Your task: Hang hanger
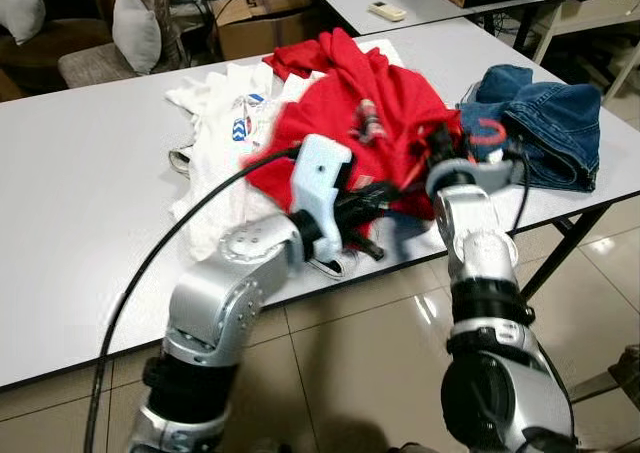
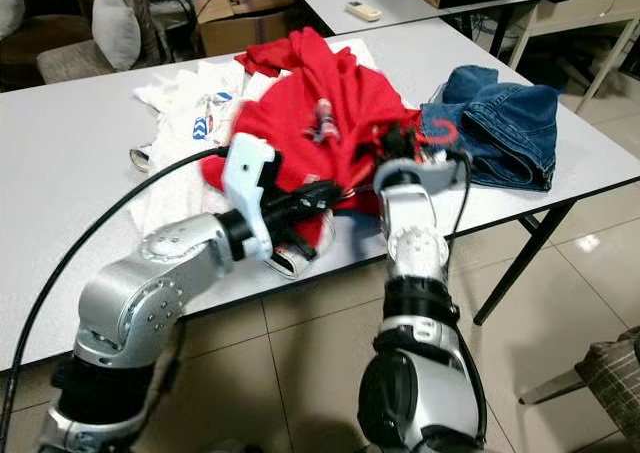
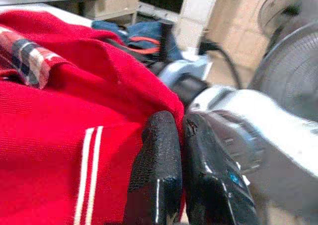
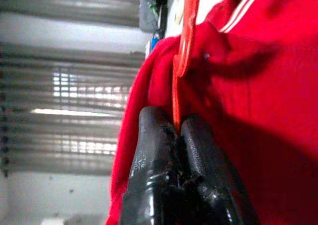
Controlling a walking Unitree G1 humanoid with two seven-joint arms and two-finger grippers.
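A red shirt point(image 1: 350, 113) lies bunched in the middle of the white table point(image 1: 90, 203). A red plastic hanger sits inside it, its hook point(image 1: 492, 131) sticking out toward the jeans. My right gripper point(image 4: 175, 123) is at the shirt's right edge, shut on a thin bar of the hanger point(image 4: 188, 31). My left gripper point(image 3: 181, 130) is at the shirt's near hem, close to the table's front edge, shut on the red fabric point(image 3: 74, 111). The rest of the hanger is hidden under the cloth.
Folded blue jeans point(image 1: 545, 123) lie at the table's right end. A white garment point(image 1: 225, 123) is spread left of the shirt. A second table behind holds a remote point(image 1: 388, 11). A cardboard box point(image 1: 262, 18) and a cushioned chair point(image 1: 135, 23) stand beyond.
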